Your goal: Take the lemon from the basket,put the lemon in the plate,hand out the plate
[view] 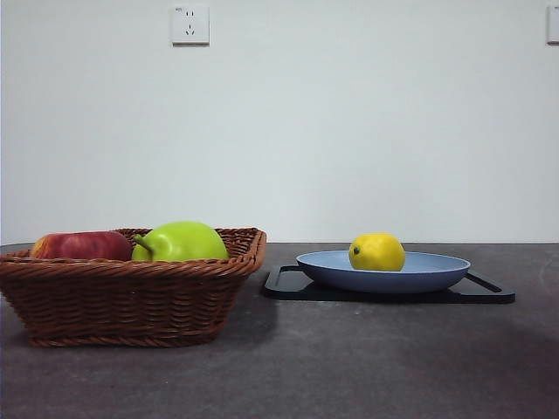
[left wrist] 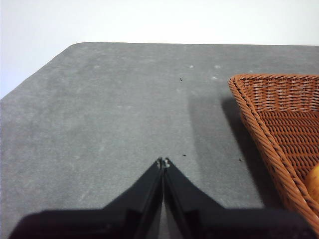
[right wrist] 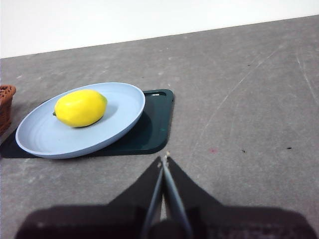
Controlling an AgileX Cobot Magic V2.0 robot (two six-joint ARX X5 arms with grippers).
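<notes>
The lemon [view: 376, 251] lies in the blue-grey plate [view: 437, 272], left of its middle; it also shows in the right wrist view [right wrist: 80, 107] in the plate [right wrist: 45, 137]. The wicker basket [view: 122, 297] stands at the left; its corner shows in the left wrist view [left wrist: 279, 119]. My right gripper [right wrist: 164, 161] is shut and empty above the table, beside the plate. My left gripper [left wrist: 163, 162] is shut and empty above bare table beside the basket. Neither arm shows in the front view.
The plate rests on a flat black tray [view: 489, 292], which also shows in the right wrist view [right wrist: 149, 132]. A red apple [view: 80, 245] and a green pear-like fruit [view: 183, 242] lie in the basket. A wall socket [view: 189, 24] is behind.
</notes>
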